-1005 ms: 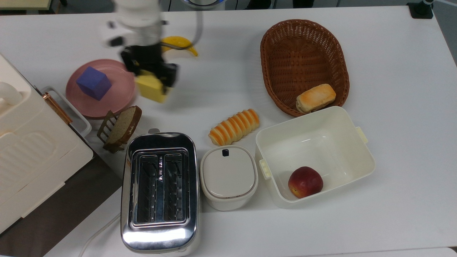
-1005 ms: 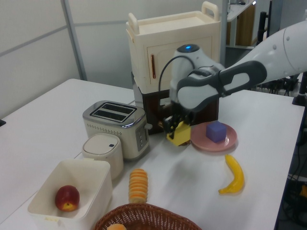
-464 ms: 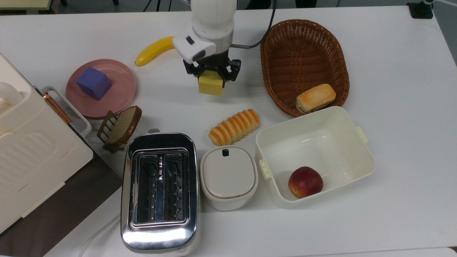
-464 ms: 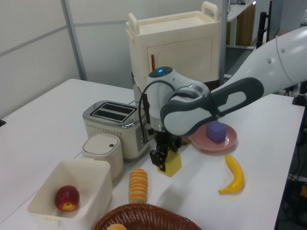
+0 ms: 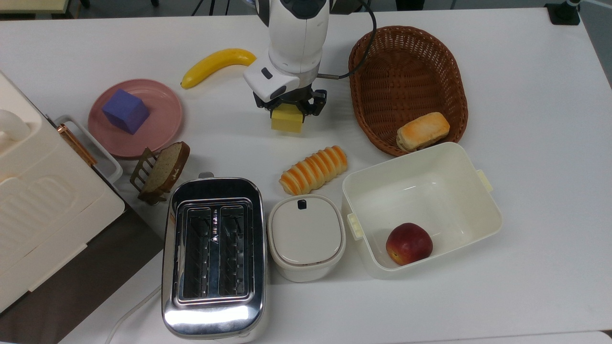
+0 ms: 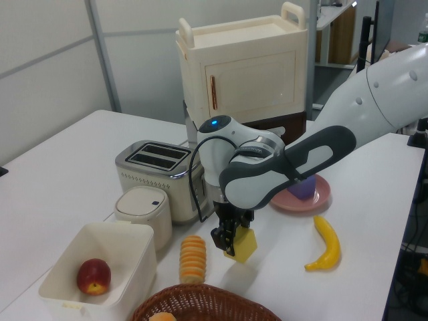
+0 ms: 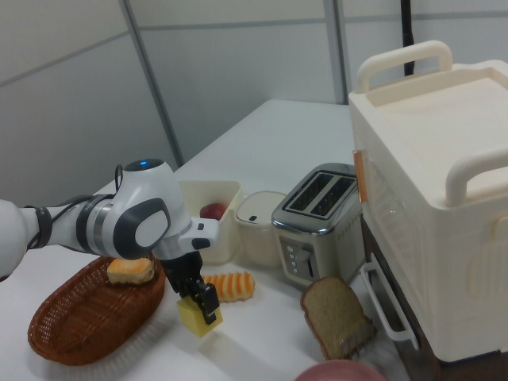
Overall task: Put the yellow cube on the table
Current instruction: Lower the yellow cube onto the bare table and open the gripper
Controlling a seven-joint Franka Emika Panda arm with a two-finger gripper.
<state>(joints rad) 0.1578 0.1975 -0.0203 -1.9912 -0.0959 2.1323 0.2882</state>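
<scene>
My gripper (image 5: 288,111) is shut on the yellow cube (image 5: 287,121) and holds it low over the white table (image 5: 526,95), between the banana and the wicker basket. In the left view the yellow cube (image 6: 244,246) hangs tilted under the gripper (image 6: 231,244), just right of the striped bread. The right view has the yellow cube (image 7: 198,319) close to the table (image 7: 262,349), with the gripper (image 7: 198,300) on it; whether the cube touches the surface I cannot tell.
A purple cube (image 5: 125,111) sits on the pink plate (image 5: 158,129). Banana (image 5: 216,65), wicker basket (image 5: 406,62) with a bun, striped bread (image 5: 313,169), toaster (image 5: 213,255), lidded pot (image 5: 306,236), white tub (image 5: 459,181) holding a peach, bread slice in a rack (image 5: 162,169).
The gripper carried the yellow cube from beside the pink plate to the right in the top view, then lowered it toward the table near the basket.
</scene>
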